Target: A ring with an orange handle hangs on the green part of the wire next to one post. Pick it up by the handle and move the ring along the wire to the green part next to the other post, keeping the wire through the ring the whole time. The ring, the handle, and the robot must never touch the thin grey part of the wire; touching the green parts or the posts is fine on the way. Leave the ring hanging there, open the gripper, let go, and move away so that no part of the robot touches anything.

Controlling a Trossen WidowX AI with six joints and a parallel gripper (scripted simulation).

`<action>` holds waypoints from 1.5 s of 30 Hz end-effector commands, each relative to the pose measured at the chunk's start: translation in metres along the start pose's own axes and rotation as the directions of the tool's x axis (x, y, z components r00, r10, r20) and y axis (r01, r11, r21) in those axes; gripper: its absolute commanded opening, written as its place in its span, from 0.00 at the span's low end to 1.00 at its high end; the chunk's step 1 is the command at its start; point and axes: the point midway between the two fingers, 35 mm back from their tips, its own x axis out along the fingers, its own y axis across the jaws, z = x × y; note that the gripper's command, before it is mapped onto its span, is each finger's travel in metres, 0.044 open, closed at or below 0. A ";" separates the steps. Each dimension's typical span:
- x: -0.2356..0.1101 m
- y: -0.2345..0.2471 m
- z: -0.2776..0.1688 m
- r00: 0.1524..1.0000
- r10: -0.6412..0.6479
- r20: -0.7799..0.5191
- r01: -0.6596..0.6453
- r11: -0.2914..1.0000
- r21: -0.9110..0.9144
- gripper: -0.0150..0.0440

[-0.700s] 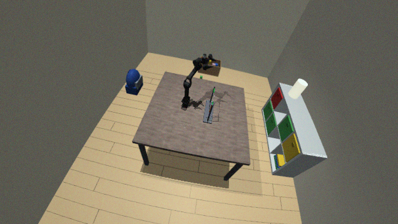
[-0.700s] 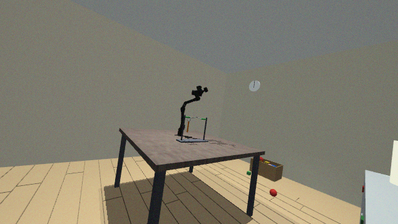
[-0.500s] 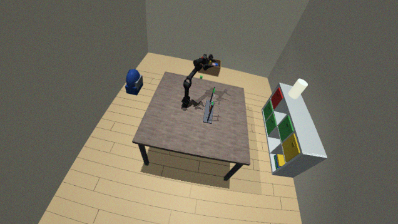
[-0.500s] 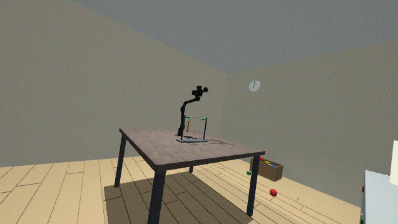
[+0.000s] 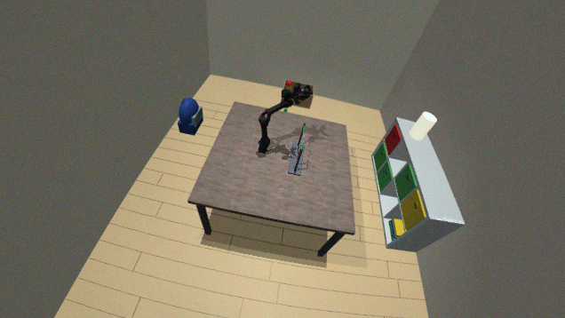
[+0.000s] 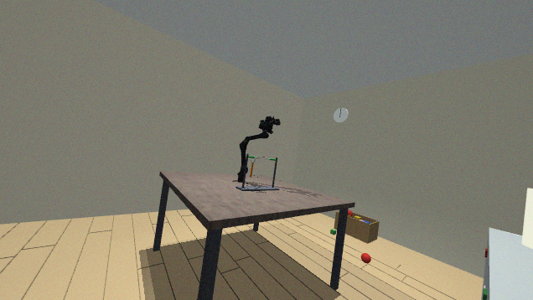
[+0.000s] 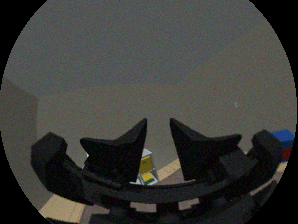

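Note:
The ring (image 6: 252, 161) hangs on the green part of the wire (image 6: 250, 157) beside the left post (image 6: 245, 173) in the exterior view, its orange handle (image 6: 251, 169) pointing down. The thin grey wire runs to the other green part (image 6: 272, 159) at the right post (image 6: 275, 173). Both posts stand on a grey base (image 6: 257, 188) (image 5: 291, 167). My gripper (image 7: 158, 120) is partly open, with nothing between its fingertips. It is high above the wire, clear of ring and handle; the exterior view shows it small and dark. The ring is not visible in the wrist view.
The wooden table (image 5: 249, 186) (image 6: 201, 197) carries the arm and the base. The arm's foot (image 5: 264, 147) stands beside the base. Off the table are a shelf (image 5: 437, 178), a toy box (image 6: 356, 228), a red ball (image 6: 365, 258) and a blue backpack (image 5: 188, 115).

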 end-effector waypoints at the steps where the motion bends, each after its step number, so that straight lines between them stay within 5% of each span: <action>1: 0.016 -0.010 -0.014 0.997 0.016 0.071 -0.009 0.996 -0.094 0.53; 13: 0.053 -0.051 -0.071 0.987 0.095 0.128 -0.045 0.938 -0.344 0.53; 26: 0.068 -0.122 -0.153 0.984 0.178 -0.011 -0.156 0.833 -0.530 0.53; 45: 0.011 -0.281 -0.262 0.917 0.114 -0.382 -0.327 0.764 -0.556 0.53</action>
